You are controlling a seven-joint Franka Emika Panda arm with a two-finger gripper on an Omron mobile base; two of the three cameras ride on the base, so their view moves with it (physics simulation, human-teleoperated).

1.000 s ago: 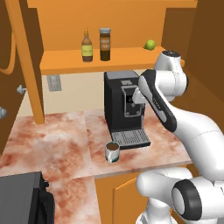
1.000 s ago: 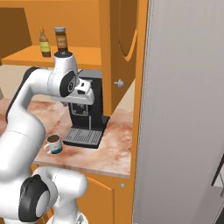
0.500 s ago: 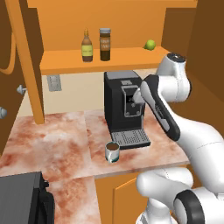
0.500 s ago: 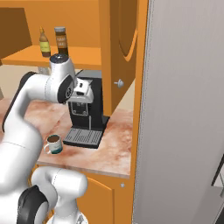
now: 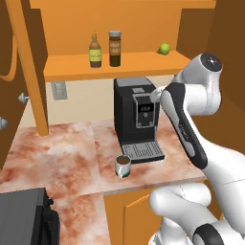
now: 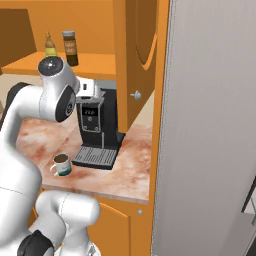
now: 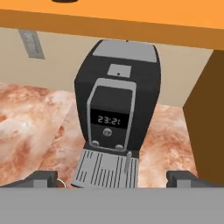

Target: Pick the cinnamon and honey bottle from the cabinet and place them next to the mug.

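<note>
The honey bottle (image 5: 95, 50) and the cinnamon (image 5: 115, 48) stand side by side on the shelf of the open orange cabinet (image 5: 143, 63); both also show in the right base view, honey bottle (image 6: 50, 45) and cinnamon (image 6: 69, 48). The mug (image 5: 122, 166) sits on the counter in front of the coffee machine's drip tray, seen too as the mug (image 6: 62, 164). My gripper (image 5: 155, 95) hovers by the upper front of the machine, below the shelf and to the right of the jars. In the hand view the gripper (image 7: 113, 178) is open, fingertips far apart with nothing between them.
A black coffee machine (image 5: 136, 117) stands on the marble counter (image 5: 57, 153) under the shelf. A lime (image 5: 164, 48) lies at the shelf's right end. The cabinet door (image 5: 16, 57) hangs open at the left. A tall grey panel (image 6: 210, 125) stands at the right.
The arm's upper joint has swung a little to the right and the jaws have widened. Bottles and mug have not moved.
</note>
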